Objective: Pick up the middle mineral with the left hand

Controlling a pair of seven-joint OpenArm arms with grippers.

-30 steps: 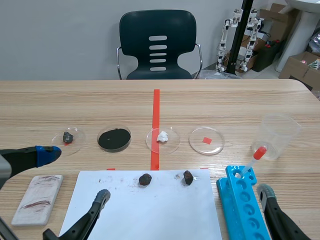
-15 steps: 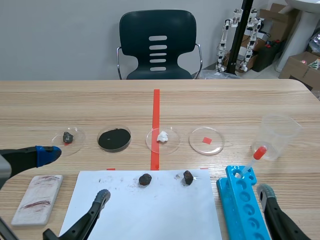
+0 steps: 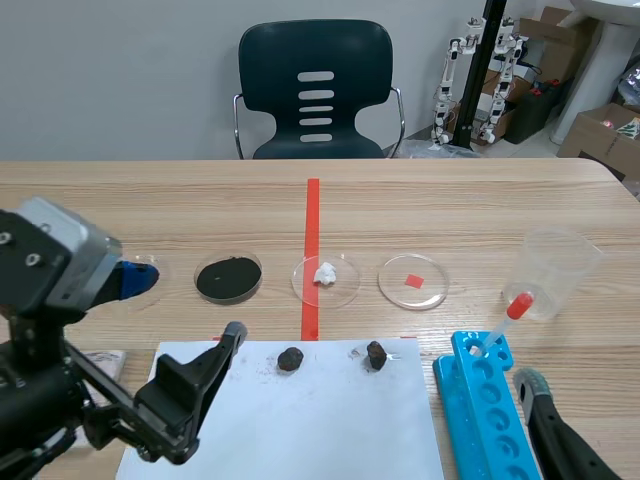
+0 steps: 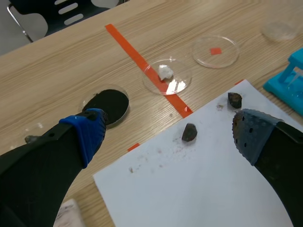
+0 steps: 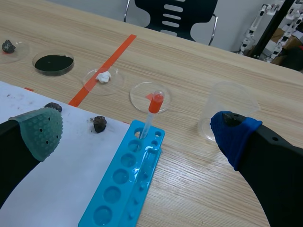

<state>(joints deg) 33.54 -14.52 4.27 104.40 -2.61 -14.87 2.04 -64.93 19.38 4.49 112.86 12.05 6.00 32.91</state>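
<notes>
The left end effector (image 4: 170,137) hangs above the table (image 3: 200,200) with its two fingers spread wide and nothing between them; one pad is blue, the other grey and dotted. The middle mineral (image 4: 189,132), a small dark lump, lies on the white sheet (image 4: 199,189) just ahead of the gap between those fingers, somewhat nearer the grey pad and touching neither; faint dark smudges mark the sheet around it. A second dark mineral (image 4: 234,100) sits on the same sheet just beyond the grey-padded finger. Farther ahead of the end effector stands a row of clear dishes; the dish of black powder (image 4: 110,101) is just past the blue pad, the dish with a white lump (image 4: 166,75) lies ahead of the open gap, and the dish with a small red square (image 4: 215,50) is farther off toward the grey side.

The right end effector (image 5: 137,132) is also spread wide and grips nothing; under and ahead of its gap lies a blue rack (image 5: 125,184) with a red-bulbed dropper (image 5: 150,113) standing in it; a clear plastic cup (image 5: 229,109) stands just ahead of its blue-padded finger.
</notes>
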